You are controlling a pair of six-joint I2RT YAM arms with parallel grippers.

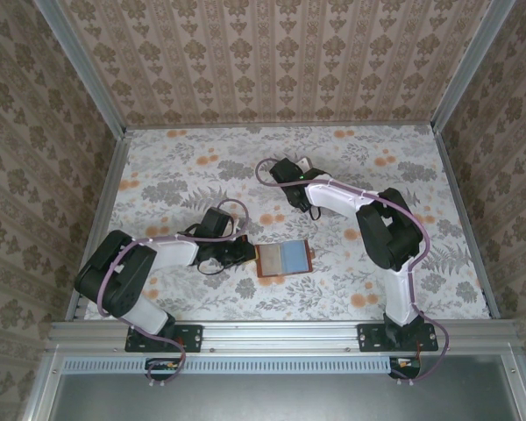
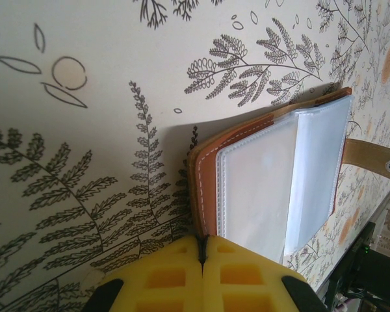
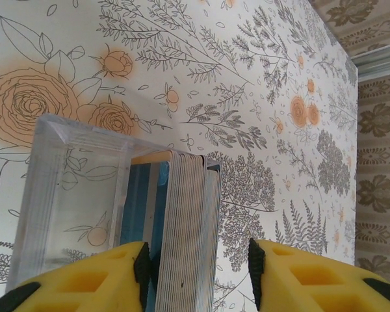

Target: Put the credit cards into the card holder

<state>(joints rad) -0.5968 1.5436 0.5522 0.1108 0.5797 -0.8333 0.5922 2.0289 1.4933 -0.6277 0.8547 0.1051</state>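
Against the wallet (image 2: pixel 266 182), left gripper (image 2: pixel 203 250) is pressed together; right gripper (image 3: pixel 198 260) spread astride cards (image 3: pixel 192 208) in tray (image 3: pixel 52 169).

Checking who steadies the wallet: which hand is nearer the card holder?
Left. The left hand pinches the card holder at its edge; the right hand is away, straddling the credit cards.

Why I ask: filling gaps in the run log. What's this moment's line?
left gripper: shut at edge of card holder | right gripper: open, straddling credit cards in clear tray | card holder: lying open
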